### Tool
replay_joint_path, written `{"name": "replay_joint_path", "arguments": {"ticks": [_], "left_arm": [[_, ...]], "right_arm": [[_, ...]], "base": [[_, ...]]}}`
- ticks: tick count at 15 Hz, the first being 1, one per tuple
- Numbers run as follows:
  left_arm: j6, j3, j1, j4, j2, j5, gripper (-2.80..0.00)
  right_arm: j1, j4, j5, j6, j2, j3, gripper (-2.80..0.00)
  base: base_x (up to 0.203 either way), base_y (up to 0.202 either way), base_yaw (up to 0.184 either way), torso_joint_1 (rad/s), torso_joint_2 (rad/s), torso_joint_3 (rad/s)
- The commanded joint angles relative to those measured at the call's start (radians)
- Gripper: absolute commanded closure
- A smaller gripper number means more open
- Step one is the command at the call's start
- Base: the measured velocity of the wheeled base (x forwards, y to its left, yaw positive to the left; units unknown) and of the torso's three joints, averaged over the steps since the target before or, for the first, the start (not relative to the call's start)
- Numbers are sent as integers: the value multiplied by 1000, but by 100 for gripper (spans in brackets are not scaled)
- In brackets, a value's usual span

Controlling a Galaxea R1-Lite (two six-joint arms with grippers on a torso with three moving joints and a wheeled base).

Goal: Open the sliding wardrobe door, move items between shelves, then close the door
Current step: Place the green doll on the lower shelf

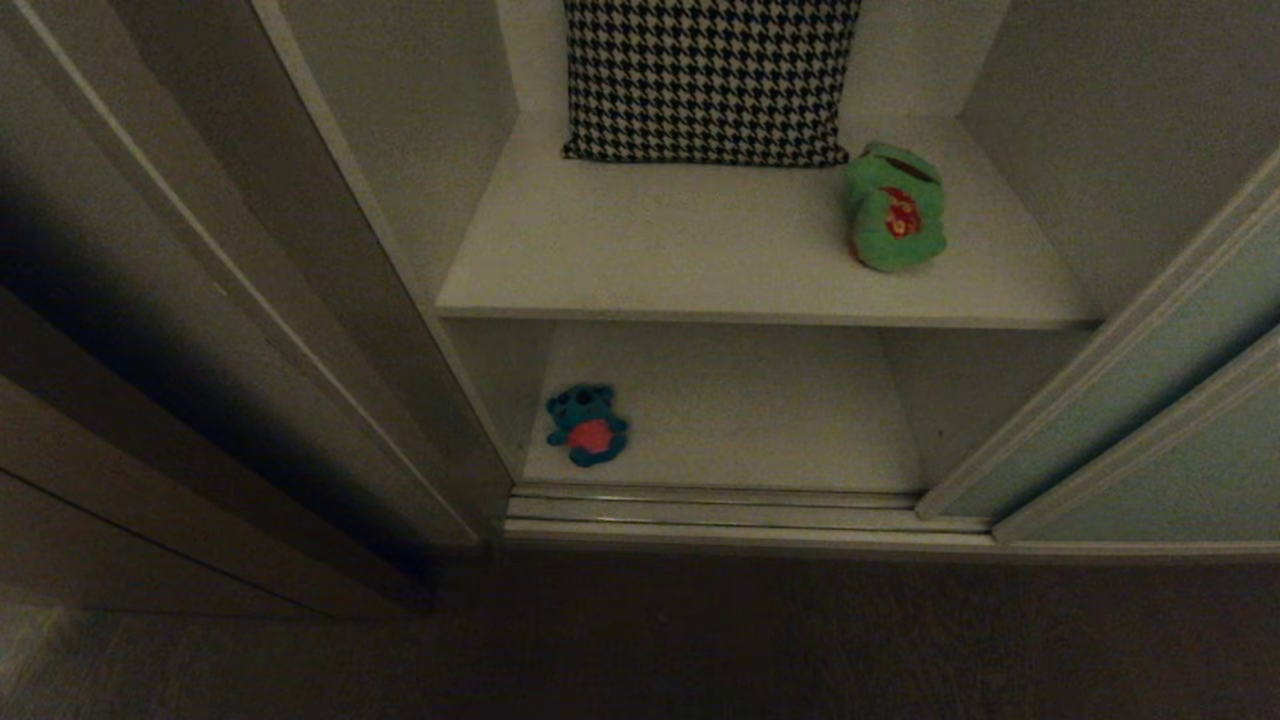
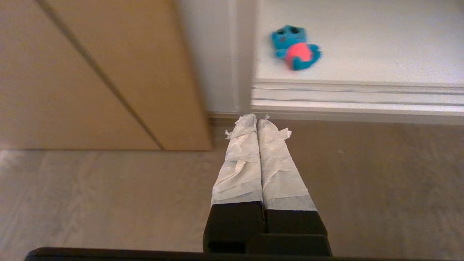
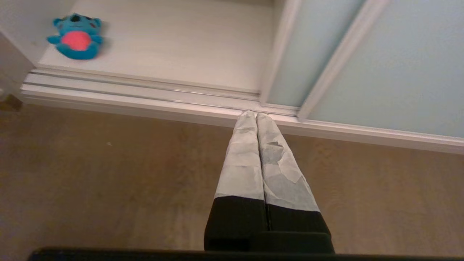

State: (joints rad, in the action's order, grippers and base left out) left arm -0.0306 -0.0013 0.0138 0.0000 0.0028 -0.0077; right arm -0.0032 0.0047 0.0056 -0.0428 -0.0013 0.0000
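Here, the wardrobe stands open, its matte sliding wardrobe door [image 1: 1150, 400] pushed right.
Plush green frog [image 1: 893, 207] sits on the upper shelf [image 1: 650, 260] by a houndstooth cushion [image 1: 708, 80]; teal bear [image 1: 588, 425] lies on the lower shelf [image 1: 740, 420]; the paper-wrapped left pincer [image 2: 256, 119] and right pincer [image 3: 256, 116] are pressed together above wood-grain floor [image 1: 700, 640].

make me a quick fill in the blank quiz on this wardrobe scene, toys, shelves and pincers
1. The green frog lies on the ____ shelf, beside the houndstooth cushion.
2. The teal-blue bear lies on the ____ shelf, near its left wall.
3. The sliding wardrobe door stands ____, pushed to the right.
4. The left pincer and the right pincer are both ____ and hold nothing, over the floor.

Missing words: upper; lower; open; shut
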Motion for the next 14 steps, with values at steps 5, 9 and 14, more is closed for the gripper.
{"name": "replay_joint_path", "arguments": {"ticks": [5,9,14], "left_arm": [[0,0,0,0,2,0,0],[1,0,0,0,2,0,0],[6,1,0,0,2,2,0]], "right_arm": [[0,0,1,0,0,2,0],[0,0,1,0,0,2,0],[0,0,1,0,0,2,0]], "base": [[0,194,-2,3,2,-1],[0,196,-2,2,4,2],[0,118,-1,1,2,2]]}}
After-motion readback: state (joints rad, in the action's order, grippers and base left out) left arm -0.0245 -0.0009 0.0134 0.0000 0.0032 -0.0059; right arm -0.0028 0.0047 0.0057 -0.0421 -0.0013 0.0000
